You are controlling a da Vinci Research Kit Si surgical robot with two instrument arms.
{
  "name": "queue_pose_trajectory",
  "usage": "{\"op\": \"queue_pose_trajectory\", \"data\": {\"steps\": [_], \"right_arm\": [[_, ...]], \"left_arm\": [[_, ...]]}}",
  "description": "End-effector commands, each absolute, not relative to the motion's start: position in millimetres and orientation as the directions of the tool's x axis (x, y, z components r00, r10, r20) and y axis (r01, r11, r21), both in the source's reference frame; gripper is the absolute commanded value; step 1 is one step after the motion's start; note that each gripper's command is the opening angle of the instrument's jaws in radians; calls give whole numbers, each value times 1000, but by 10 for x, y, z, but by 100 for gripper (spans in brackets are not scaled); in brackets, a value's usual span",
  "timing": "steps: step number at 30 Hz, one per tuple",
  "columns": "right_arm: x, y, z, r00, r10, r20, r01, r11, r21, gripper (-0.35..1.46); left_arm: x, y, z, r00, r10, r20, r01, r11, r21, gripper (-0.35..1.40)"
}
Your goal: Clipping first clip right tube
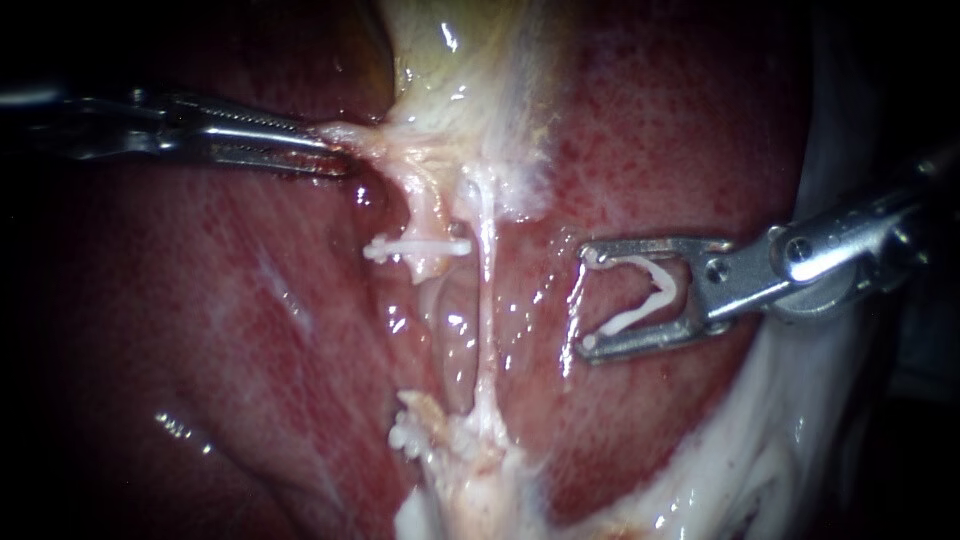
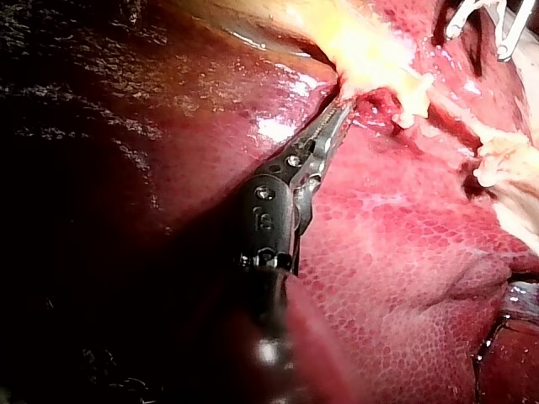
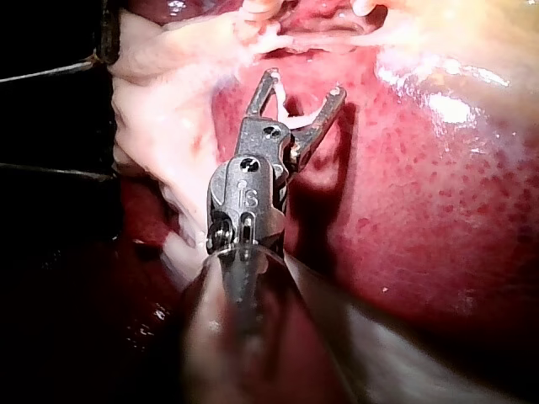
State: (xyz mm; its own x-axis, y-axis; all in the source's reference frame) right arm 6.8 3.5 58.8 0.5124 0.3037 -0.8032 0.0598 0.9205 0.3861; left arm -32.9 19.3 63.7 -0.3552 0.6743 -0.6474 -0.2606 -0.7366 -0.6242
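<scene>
Glistening, mottled dark-red liver fills the endoscope view, with the slick yellow-green gallbladder at 12 o'clock. The thin, pale, cord-like right tube stands near the centre with its long axis from 12 to 6 o'clock, stretched between ragged whitish tissue at both ends. Just at its 9 o'clock a shorter, thicker left tube carries a white plastic clip already set crosswise. The right instrument, a bright metal frame-shaped pair of jaws, lies at 3 o'clock of the right tube and apart from it. Its jaws stand wide and cradle a white V-shaped plastic clip between them, mouth pointing to 9 o'clock at the tube and apex to 3 o'clock. The left instrument, slim with serrated steel jaws, points to 3 o'clock and pinches a pale fibrous strand below the gallbladder.
</scene>
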Motion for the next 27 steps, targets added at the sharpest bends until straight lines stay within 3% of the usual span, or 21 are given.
{"op": "queue_pose_trajectory", "data": {"steps": [1,10,16,27], "right_arm": [[68,35,588,512,304,-803,60,920,386,50],[70,34,586,511,304,-804,65,919,389,50],[85,29,588,490,309,-815,94,911,403,50],[139,-8,628,464,416,-782,90,856,509,49]], "left_arm": [[-327,195,632,-355,675,-646,-259,-736,-626,-35],[-296,211,584,-339,686,-644,-275,-727,-629,-35],[-297,209,586,-339,685,-645,-279,-728,-626,-35],[-298,209,586,-339,685,-645,-280,-728,-626,-35]]}}
